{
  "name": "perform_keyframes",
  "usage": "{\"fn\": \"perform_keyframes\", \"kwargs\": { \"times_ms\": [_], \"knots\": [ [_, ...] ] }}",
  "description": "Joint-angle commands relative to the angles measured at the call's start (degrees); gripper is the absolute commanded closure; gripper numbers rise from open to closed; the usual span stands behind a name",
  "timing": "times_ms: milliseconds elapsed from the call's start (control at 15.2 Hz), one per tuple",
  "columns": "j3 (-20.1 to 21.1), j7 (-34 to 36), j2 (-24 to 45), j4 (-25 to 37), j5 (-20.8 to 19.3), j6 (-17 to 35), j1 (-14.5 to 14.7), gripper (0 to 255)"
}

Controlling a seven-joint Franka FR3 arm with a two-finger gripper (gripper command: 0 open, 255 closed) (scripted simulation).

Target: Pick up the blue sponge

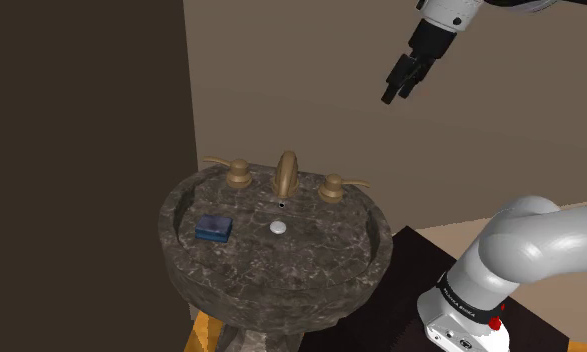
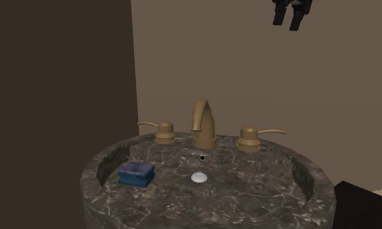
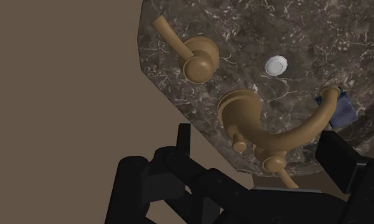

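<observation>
Gripper (image 1: 399, 96) hangs high in the upper right of the shoulder view, in front of the tan wall (image 1: 501, 150) and well above the sink (image 1: 281, 272). Its two black fingers (image 3: 342, 156) stand apart with nothing between them; in the wrist view the gap looks wide, and I read it as fully open and empty. The blue sponge (image 1: 214, 228) lies inside the dark marbled basin, left of centre in the shoulder view, near the white drain (image 1: 278, 227) but clear of it. It seems to sit on the bowl's inner slope rather than the flat bottom, though I cannot be sure from these angles. In the second exterior view the sponge (image 2: 136, 174) is at lower left of centre, below the left brass handle (image 2: 164, 132). The brass faucet (image 1: 286, 175) stands at the back rim between the two lever handles. In the wrist view the faucet spout (image 3: 287, 137) crosses between the fingers, and a corner of the sponge (image 3: 342, 109) peeks past the spout's tip. A dark brown panel (image 1: 81, 150) fills the left of the shoulder view.
</observation>
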Motion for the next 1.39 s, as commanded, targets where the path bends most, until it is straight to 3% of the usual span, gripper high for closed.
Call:
{"fn": "perform_keyframes", "kwargs": {
  "times_ms": [0,660,1320],
  "knots": [
    [0.0,0.0,0.0,0.0,0.0,0.0,0.0,0],
    [3.91,-0.64,12.92,-3.81,3.58,16.06,3.54,0],
    [8.16,-1.36,30.2,-1.05,5.4,30.05,6.61,0]
  ]
}}
